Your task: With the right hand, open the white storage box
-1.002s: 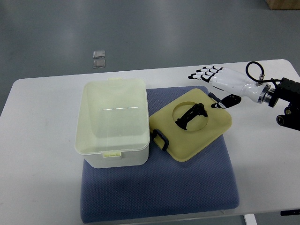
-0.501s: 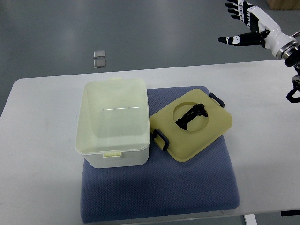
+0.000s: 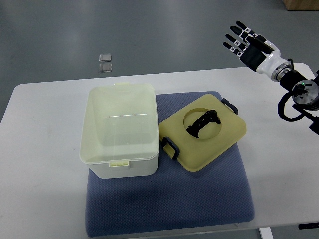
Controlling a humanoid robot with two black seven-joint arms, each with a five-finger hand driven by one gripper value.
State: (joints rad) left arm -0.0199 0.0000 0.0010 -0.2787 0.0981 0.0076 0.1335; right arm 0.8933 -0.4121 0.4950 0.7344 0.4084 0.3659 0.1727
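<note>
White table (image 3: pixel 45 199) over grey floor filled frame. Blue mat (image 3: pixel 169 209) lay at lower centre, likely as padding. White storage box (image 3: pixel 119 130) stood on mat's left part, mouth uncovered. Lid (image 3: pixel 203 133) lay flat just right of box, close to its wall, handle up; task looked done. Bare table open to right. Right hand (image 3: pixel 250 44) hovered at upper right past table's far edge, fingers spread, holding nothing.

Even, diffuse overhead light fills the scene, bright without harshness. The grey floor (image 3: pixel 149 30) carries soft pale sheens. A thin white glint lies across the storage box (image 3: pixel 119 130). Shadows are faint, hugging the blue mat (image 3: pixel 169 199). Focus is sharp throughout, with no visible edge distortion.
</note>
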